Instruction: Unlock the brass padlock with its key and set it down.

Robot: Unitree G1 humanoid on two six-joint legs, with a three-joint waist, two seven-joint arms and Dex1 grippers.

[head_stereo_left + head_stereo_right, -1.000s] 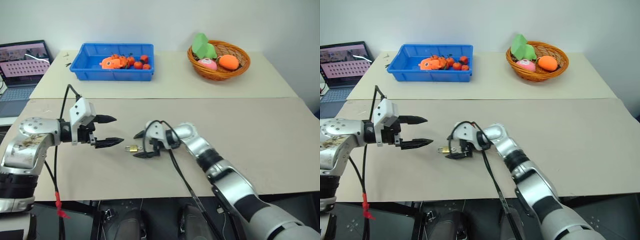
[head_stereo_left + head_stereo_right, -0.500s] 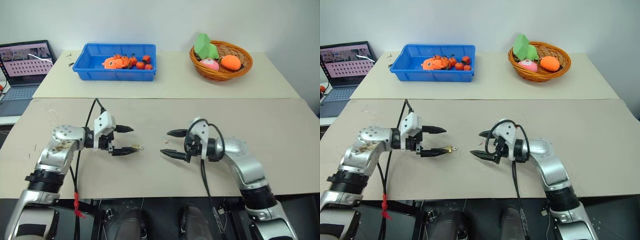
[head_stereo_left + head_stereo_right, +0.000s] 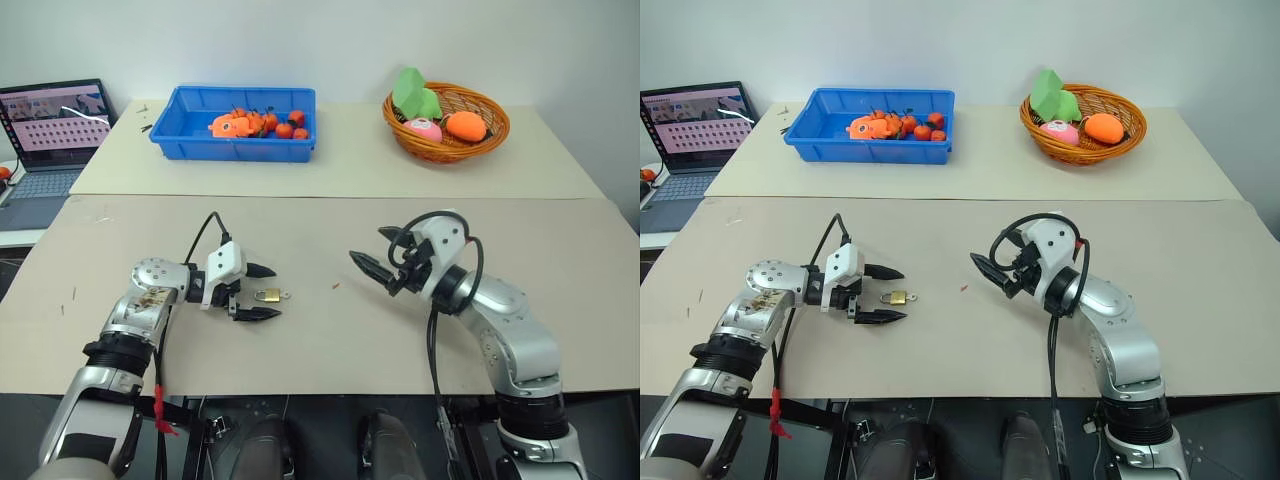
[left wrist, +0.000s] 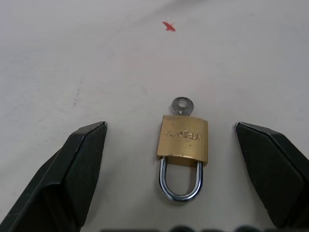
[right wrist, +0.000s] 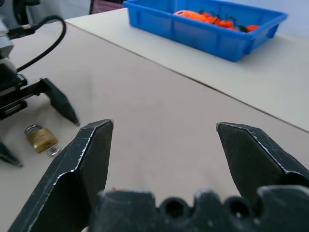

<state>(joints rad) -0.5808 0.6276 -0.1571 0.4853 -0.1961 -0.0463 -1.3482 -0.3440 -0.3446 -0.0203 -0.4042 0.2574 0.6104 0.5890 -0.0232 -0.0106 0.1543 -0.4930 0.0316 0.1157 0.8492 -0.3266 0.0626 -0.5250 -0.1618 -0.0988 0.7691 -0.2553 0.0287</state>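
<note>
Padlock (image 4: 183,140) of brass lies flat on the tan table (image 3: 560,250), squarely in the gap between the 2 black fingers of the left gripper (image 3: 262,291), which are spread wide and touch neither side of it. Its silvery shackle (image 4: 180,181) points back toward the gripper's base, and both legs of the shackle appear seated in the body, though the wrist view does not settle whether it is locked. The key (image 4: 182,105) sticks out of the body's far end; only its round, holed head is visible, the blade hidden inside the lock. Lettering stamped on the brass face is partly legible.

The right gripper (image 3: 383,253) hangs above the table well apart from the lock, its 2 fingers also spread and holding nothing. A tiny red speck (image 3: 336,285) sits on the table between the lock and the right gripper.

At the back, a blue bin (image 3: 180,130) holds small orange and red items, too small to identify. A wicker basket (image 3: 494,130) carries green, pink and orange pieces. A laptop (image 3: 50,130) at the far left is cut off by the frame edge.
</note>
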